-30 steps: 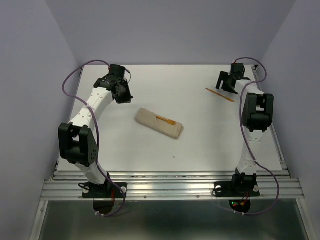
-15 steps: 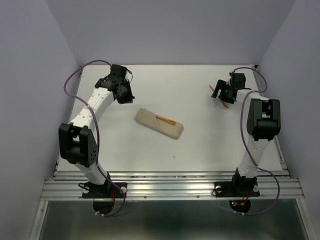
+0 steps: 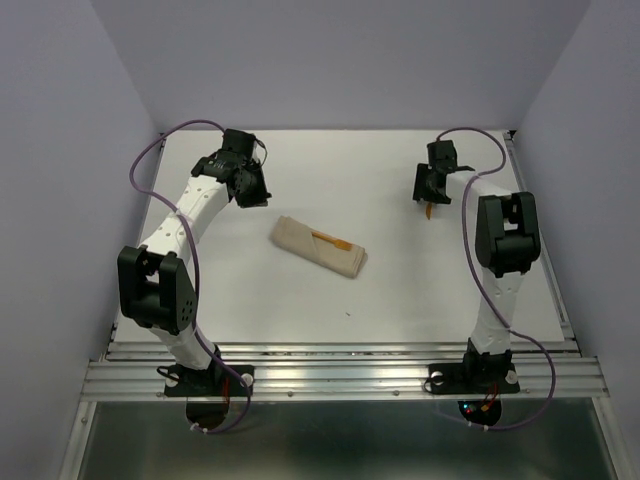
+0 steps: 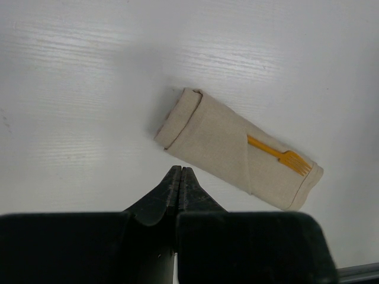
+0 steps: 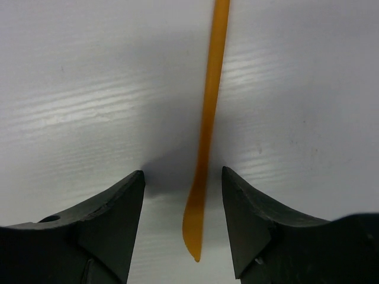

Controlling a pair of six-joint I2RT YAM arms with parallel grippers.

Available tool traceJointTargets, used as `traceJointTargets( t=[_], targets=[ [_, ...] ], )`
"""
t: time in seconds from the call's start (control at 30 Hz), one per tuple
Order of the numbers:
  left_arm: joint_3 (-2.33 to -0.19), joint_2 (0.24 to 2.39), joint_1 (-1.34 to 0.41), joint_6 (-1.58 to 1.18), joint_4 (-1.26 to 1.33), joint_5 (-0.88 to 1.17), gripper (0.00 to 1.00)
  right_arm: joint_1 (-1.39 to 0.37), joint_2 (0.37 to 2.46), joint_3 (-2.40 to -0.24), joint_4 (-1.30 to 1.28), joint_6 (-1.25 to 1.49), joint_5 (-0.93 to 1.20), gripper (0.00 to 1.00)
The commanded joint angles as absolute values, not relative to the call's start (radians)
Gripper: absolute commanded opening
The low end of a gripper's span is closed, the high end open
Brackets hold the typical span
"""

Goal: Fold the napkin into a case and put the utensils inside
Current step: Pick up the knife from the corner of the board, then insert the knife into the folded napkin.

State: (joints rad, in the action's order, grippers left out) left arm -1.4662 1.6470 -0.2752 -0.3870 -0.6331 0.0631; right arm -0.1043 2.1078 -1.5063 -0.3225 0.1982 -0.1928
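1. Case sits mid-table, lying diagonal. The orange fork is tucked into its pocket, tines showing at the open end.
2. Left gripper: jaws pressed together, nothing held. It hovers past the case on the far-left side, clear of the cloth.
3. Right gripper: far right, jaws apart, straddling the second utensil. That piece lies on the table with a gap to each finger.
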Motion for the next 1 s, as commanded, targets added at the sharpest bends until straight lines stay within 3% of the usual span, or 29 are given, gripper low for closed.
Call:
traceJointTargets(
  t=[0.0, 0.2, 0.33, 0.37, 0.67, 0.97],
  targets=[
    [-1.473, 1.611, -0.281, -0.388, -0.629, 0.058, 0.06, -0.098, 2.21, -1.572, -0.423, 0.172, -0.288, 0.59],
    [-1.47, 1.608, -0.281, -0.388, -0.627, 0.055, 0.06, -0.098, 2.275, -1.651, -0.482, 0.181, -0.241, 0.38],
    [-1.468, 1.609, -0.281, -0.385, -0.626, 0.057, 0.06, -0.098, 2.286, -1.663, -0.48, 0.183, -0.216, 0.14],
    [-1.467, 1.608, -0.281, -0.384, -0.626, 0.055, 0.06, -0.098, 2.281, -1.661, -0.48, 0.178, -0.204, 0.02],
    [-1.474, 1.632, -0.278, -0.373, -0.621, 0.063, 0.06, -0.15, 1.968, -1.401, -0.388, 0.124, -0.143, 0.01],
    [-1.444, 1.66, -0.252, -0.376, -0.581, 0.089, 0.04, -0.32, 1.634, -1.143, -0.42, 0.032, -0.163, 0.01]
  ],
)
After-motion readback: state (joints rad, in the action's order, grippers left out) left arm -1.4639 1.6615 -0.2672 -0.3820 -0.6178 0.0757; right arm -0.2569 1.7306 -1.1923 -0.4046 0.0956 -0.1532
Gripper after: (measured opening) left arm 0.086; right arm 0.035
